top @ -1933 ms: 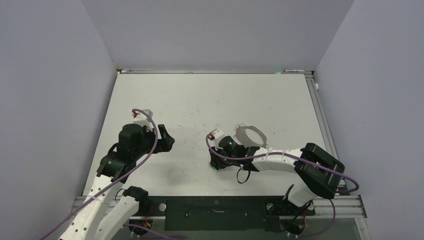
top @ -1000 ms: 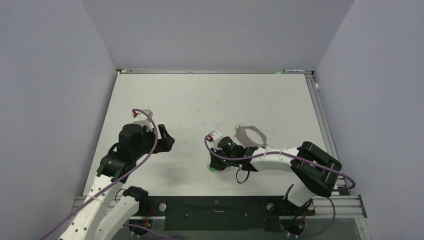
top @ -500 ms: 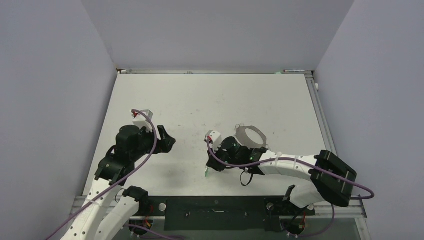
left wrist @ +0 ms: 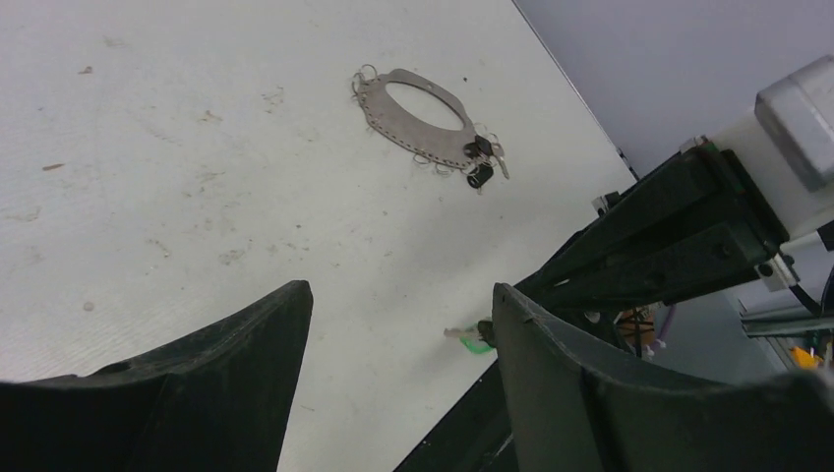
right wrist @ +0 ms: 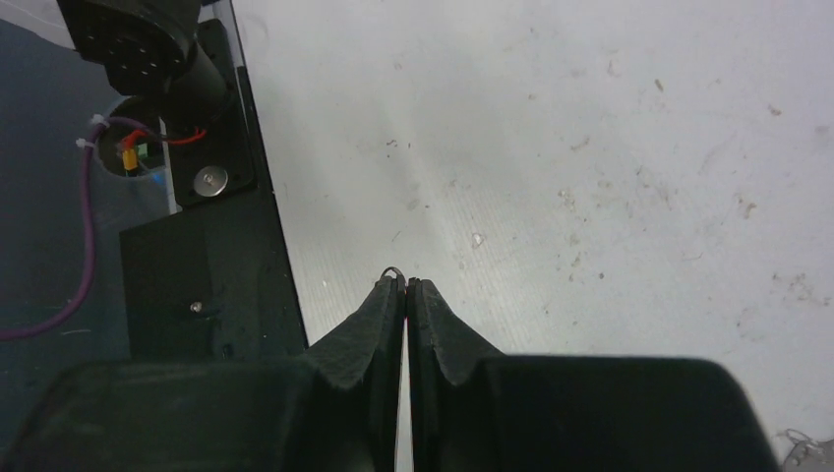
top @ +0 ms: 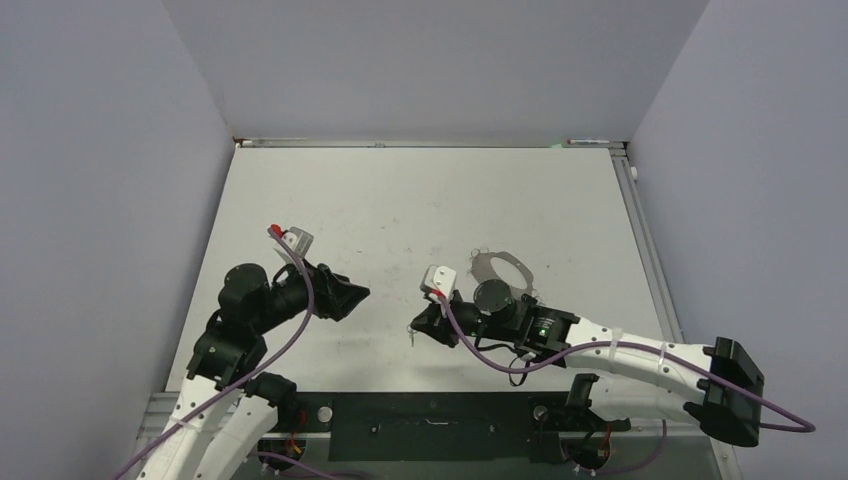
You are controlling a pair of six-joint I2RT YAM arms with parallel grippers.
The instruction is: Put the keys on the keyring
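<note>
The keyring [top: 500,268] [left wrist: 418,116] is a pale grey oval loop lying flat on the table, right of centre. Dark-headed keys [left wrist: 480,169] lie at its near end. My right gripper [top: 416,328] [right wrist: 405,283] is shut, and a tiny wire ring pokes out past its tips. From those tips hangs the green-headed key [left wrist: 474,339] [top: 412,338], well above the table. My left gripper [top: 355,297] [left wrist: 398,305] faces the right one from a short way to its left. It is open, with nothing between its fingers.
The black base rail [top: 430,412] [right wrist: 211,285] runs along the near table edge, just below the held key. My right arm [top: 600,350] stretches low across the near right, beside the keyring. Grey walls close off the left, back and right.
My right gripper has lifted the green key and carried it slightly left, its arm stretching out to the right. My left gripper has swung right toward it, and its fingers have narrowed somewhat.
</note>
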